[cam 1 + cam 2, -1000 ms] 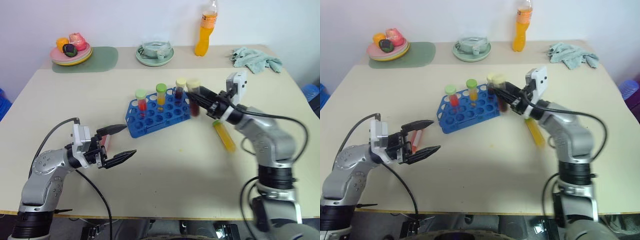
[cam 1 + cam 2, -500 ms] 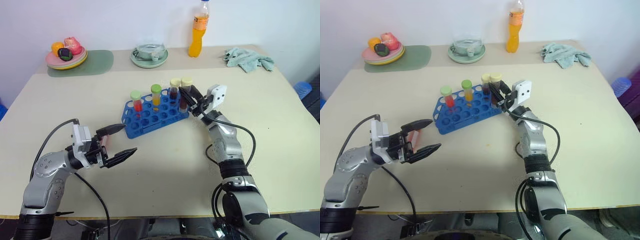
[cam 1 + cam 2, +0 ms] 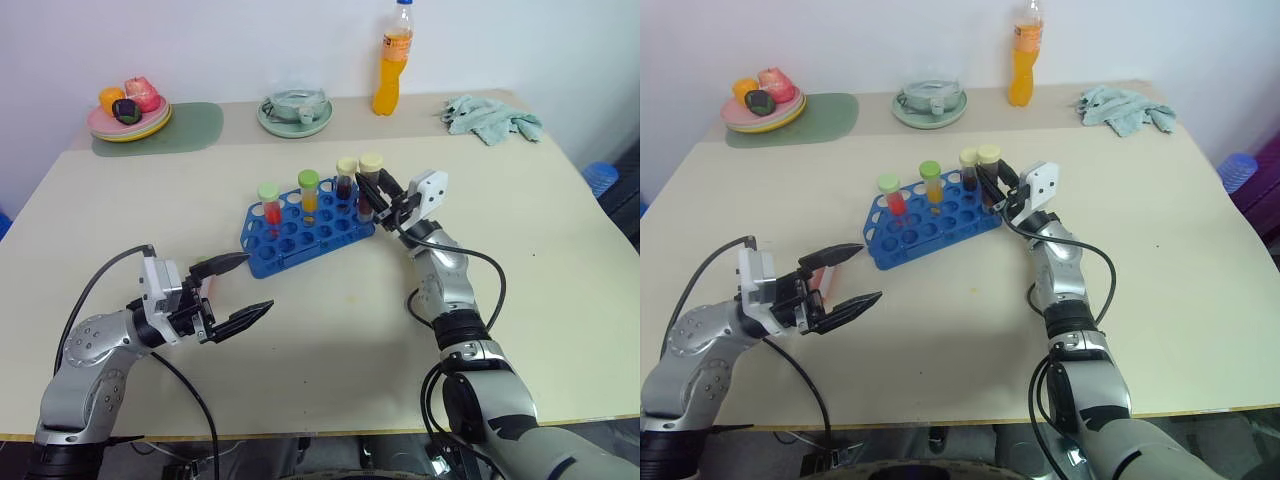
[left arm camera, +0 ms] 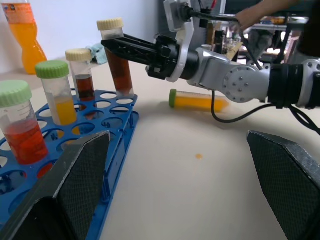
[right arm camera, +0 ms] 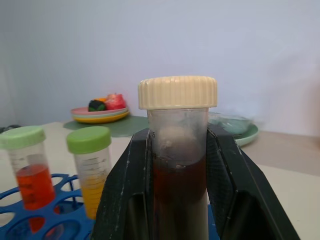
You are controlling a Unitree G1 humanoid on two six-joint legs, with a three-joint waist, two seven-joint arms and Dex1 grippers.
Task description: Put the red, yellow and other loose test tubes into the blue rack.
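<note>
Beige table, nearest edge: left gripper gaping wide and empty, hovering short of the blue rack. Mid-table, at the rack's right end: right gripper clamped on a cream-capped brown tube, upright

Left end effector spread wide, right end effector clamped shut

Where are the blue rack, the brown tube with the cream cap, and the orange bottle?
blue rack [image 3: 305, 237]: left eye view, top grid.
brown tube [image 5: 178, 187]: right wrist view, liquid-filled body.
orange bottle [image 3: 393, 80]: left eye view, lower body.
</note>
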